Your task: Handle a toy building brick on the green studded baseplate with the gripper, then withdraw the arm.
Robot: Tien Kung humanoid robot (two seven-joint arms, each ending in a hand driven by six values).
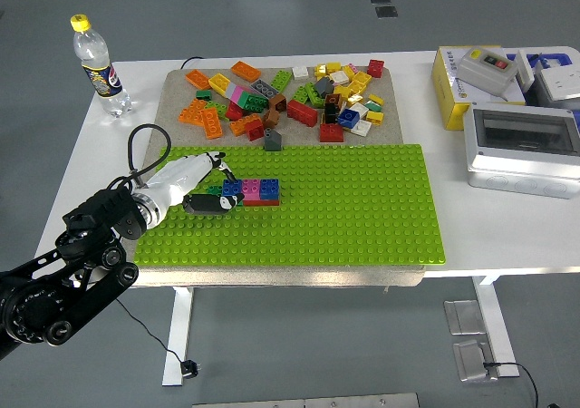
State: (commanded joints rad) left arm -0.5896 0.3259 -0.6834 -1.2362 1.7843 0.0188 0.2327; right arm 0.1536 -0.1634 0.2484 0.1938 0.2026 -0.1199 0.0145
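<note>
- Here, in the head view, the left hand [201, 183] is reaching in from the lower left over the left part of the green studded baseplate [362, 208], its black arm [63, 272] trailing off toward the picture's corner.
- Its fingers [210, 201] are curling against the left end of a short row of bricks [249, 191], blue, magenta and blue on a red base, which is sitting on the baseplate's left half; whether they are truly clamping it I cannot tell.
- A loose pile of bricks [290, 95] in orange, yellow, red, green and grey is lying on the tan mat [177, 86] just beyond the baseplate's far edge.
- A water bottle [98, 66] is standing upright near the white table's [72, 168] far left corner.
- A yellow box [453, 86] and a grey electrical enclosure [521, 147] are sitting at the right side, well apart from the hand.
</note>
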